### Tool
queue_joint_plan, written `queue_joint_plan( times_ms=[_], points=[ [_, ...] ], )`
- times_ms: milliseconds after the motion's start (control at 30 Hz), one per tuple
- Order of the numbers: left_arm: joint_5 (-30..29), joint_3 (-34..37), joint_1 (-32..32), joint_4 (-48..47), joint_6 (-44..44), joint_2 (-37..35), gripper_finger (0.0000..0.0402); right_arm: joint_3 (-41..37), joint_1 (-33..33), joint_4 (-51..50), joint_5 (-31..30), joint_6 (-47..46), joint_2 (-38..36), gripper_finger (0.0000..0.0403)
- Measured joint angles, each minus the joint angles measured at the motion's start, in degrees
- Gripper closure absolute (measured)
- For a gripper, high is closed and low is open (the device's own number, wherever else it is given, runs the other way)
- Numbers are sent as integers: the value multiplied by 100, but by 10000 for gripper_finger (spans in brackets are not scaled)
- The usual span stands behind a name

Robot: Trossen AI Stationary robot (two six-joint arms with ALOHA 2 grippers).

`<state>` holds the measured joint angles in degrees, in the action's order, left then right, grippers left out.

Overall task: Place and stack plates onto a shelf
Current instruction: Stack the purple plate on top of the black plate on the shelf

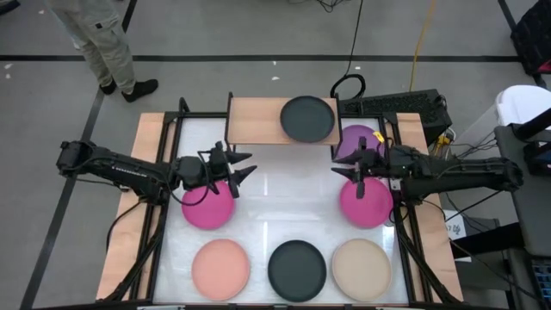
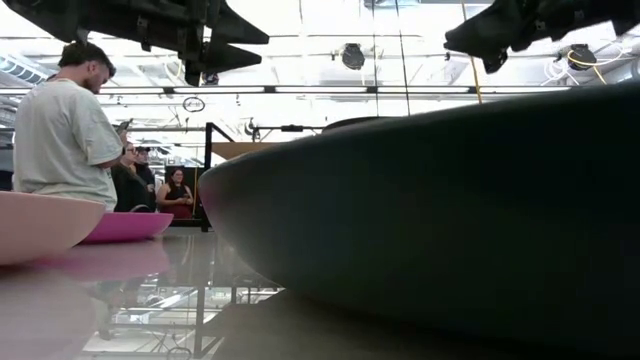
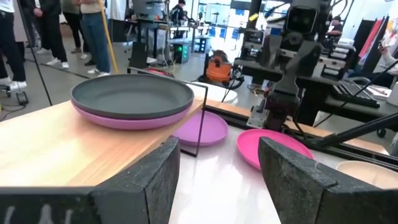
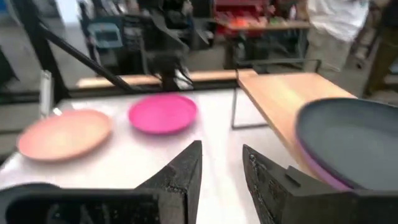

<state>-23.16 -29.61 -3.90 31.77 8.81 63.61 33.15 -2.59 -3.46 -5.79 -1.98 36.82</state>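
Note:
The light-wood shelf stands at the table's far edge. On its right half a dark grey plate rests on a purple-pink plate. A purple plate lies on the table just right of the shelf. Two magenta plates lie mid-table. Salmon, dark grey and beige plates line the near edge. My left gripper hovers open and empty over the left magenta plate's far rim. My right gripper hovers open and empty above the right magenta plate.
The shelf's left half is bare wood. White tabletop lies open between the two grippers. Black frame rails run along both table sides. A person stands beyond the far left corner; others show behind the table in the low view.

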Motion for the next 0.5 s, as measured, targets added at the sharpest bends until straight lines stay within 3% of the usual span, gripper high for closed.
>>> queue_joint_plan(
  times_ms=[200, 333, 500],
  points=[
    [0, 0, 0, -8, -14, 0, 181, 1101, 0, -1813, -470, 71, 393, 305],
    [7, 0, 26, 70, -213, 0, 181, 1207, -2, -2349, -478, 265, 513, 305],
    [13, 0, 108, 444, -540, 0, 181, 1207, -4, -3096, -473, -257, 579, 305]
  ],
)
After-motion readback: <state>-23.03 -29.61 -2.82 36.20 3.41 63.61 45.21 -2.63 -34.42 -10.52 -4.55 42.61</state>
